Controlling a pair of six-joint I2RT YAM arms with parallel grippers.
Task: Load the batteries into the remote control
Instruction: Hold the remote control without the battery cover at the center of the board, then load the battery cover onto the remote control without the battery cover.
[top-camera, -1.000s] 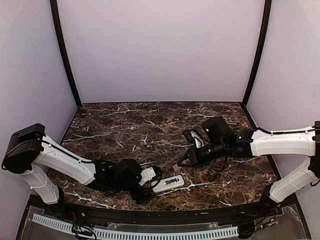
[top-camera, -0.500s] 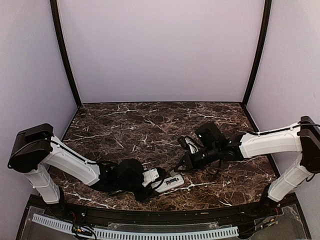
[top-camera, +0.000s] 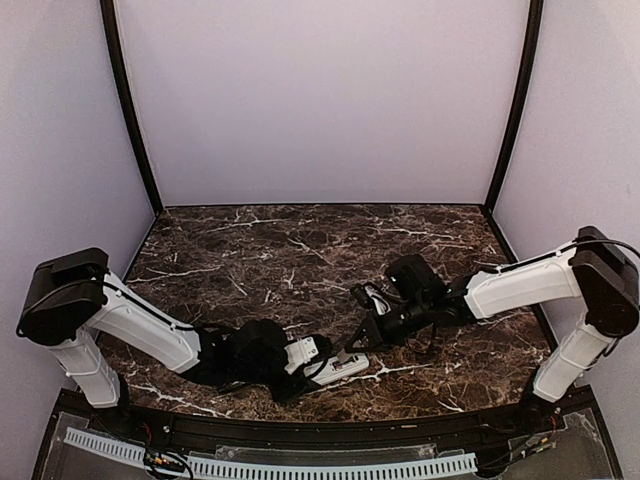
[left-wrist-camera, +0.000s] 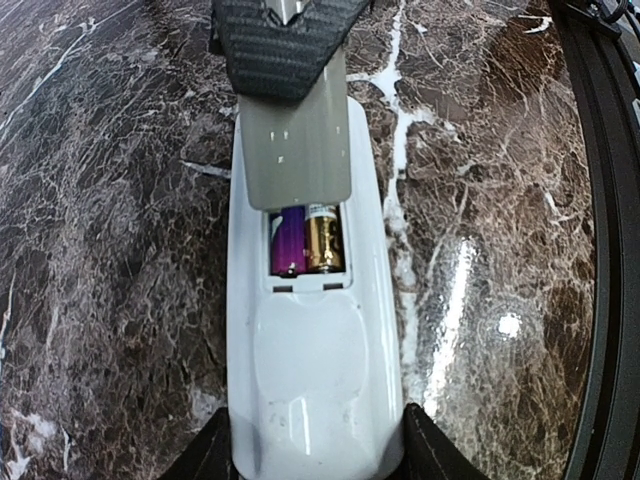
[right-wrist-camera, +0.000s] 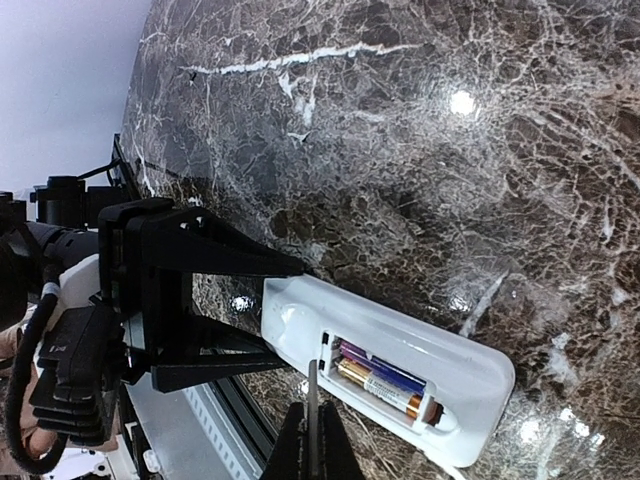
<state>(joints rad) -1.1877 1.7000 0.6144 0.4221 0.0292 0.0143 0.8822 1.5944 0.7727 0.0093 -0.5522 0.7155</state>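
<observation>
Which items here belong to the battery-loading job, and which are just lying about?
In the job: remote control, batteries, battery cover, left gripper, right gripper.
Just there: marble table, white slotted strip.

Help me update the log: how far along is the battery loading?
Done: two cylindrical batteries lie in the rear compartment of the white plastic remote control. In hand: left jaws clamp the remote; right jaws, shut, hold the flat pale cover piece over it. Left: seating that cover; batteries are exposed.
</observation>
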